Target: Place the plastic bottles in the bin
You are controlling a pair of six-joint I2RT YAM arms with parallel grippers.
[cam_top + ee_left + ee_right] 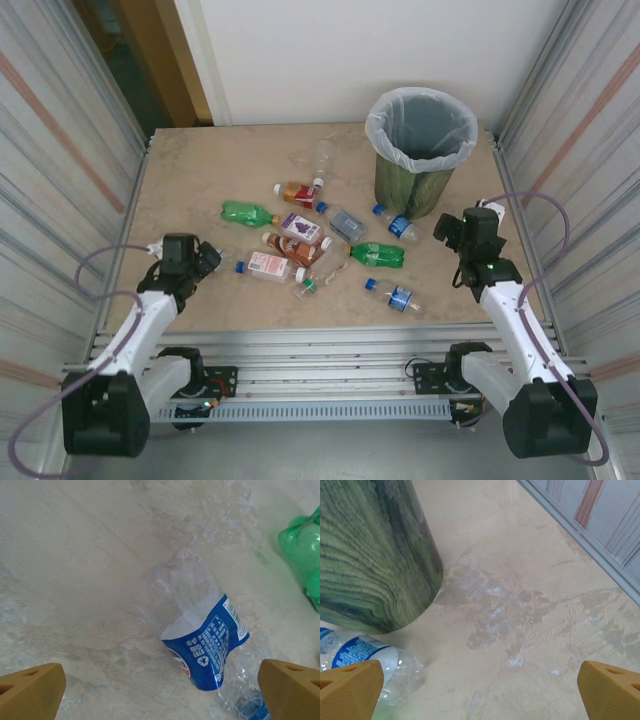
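Now both my jaws stand spread wide, empty.
My left gripper (160, 694) frames a clear blue-labelled bottle (200, 645) lying at lower centre; my right gripper (480, 690) hangs over bare table (530, 605), the bin (375, 555) standing at upper left.

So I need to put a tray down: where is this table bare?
The far-left corner of the table, beyond the green bottle, is bare, and so is the strip right of the bin toward the side wall. The middle, among the bottles, is crowded.

1 overhead, 2 wrist close-ups
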